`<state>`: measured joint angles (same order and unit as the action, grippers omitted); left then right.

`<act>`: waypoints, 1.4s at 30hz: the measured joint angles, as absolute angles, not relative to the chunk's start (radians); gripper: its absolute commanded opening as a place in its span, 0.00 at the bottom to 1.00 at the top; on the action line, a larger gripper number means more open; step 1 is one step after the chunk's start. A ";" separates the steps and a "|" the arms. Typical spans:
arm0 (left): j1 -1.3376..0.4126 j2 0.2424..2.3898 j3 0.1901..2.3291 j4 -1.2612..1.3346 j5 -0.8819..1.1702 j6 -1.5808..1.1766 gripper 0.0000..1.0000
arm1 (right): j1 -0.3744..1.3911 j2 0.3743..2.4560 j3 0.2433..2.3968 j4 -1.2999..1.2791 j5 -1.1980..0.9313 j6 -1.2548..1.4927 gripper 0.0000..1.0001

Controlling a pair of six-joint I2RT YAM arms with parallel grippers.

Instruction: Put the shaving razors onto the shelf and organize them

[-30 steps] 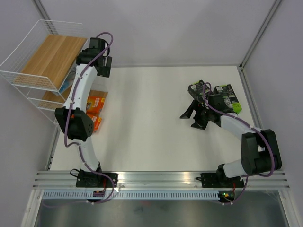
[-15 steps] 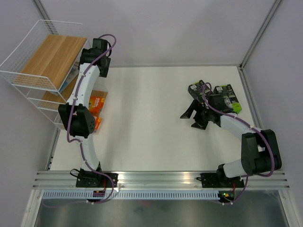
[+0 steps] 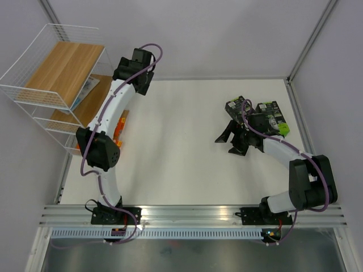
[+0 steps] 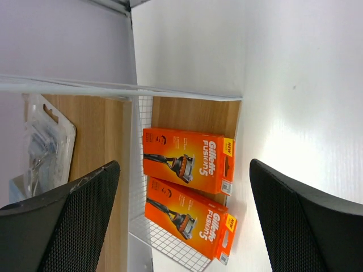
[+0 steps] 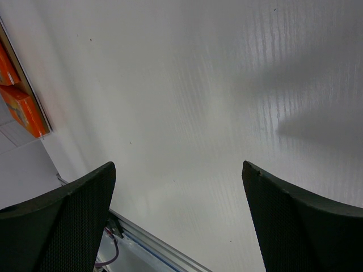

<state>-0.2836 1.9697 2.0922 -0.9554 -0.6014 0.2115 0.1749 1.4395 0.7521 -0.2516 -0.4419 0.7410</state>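
Your left gripper (image 3: pixel 136 79) hung wide open and empty, just past the shelf (image 3: pixel 25 96). Your right gripper (image 3: pixel 228 141) gaped empty too, far from the shelf, by two black boxes (image 3: pixel 237 106) on the white table (image 3: pixel 176 164). Two orange boxes (image 4: pixel 187 160) lay on the shelf's bottom board. Your left arm had moved a little, and the right stayed put.

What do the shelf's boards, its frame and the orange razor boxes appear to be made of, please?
The shelf boards look like light wood or wood-look laminate, matt, with visible grain. The shelf frame seems white-coated metal wire: thin rods and mesh. The orange razor boxes look like printed cardboard, glossy, with crisp folded edges.
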 measured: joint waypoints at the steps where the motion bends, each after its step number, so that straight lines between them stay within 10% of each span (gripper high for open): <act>1: -0.308 1.961 2.088 -0.955 -0.617 0.212 1.00 | 0.175 1.439 0.752 -0.252 -0.442 0.741 0.98; 10: -0.471 1.851 1.994 -0.956 -0.690 0.175 0.98 | 0.180 1.436 0.768 -0.273 -0.432 0.725 0.98; 23: -0.551 1.534 1.529 -0.702 -0.058 -0.350 0.92 | 0.035 1.334 1.078 -0.474 -0.062 0.630 0.98; 42: -0.577 1.428 1.048 -0.393 0.169 -0.546 1.00 | -0.155 1.584 1.150 -0.298 -0.117 0.408 0.97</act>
<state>-0.5766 1.4277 1.0481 -0.3931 0.1692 -0.5461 -0.1547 1.5837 1.1503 -0.2977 -0.1173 0.4084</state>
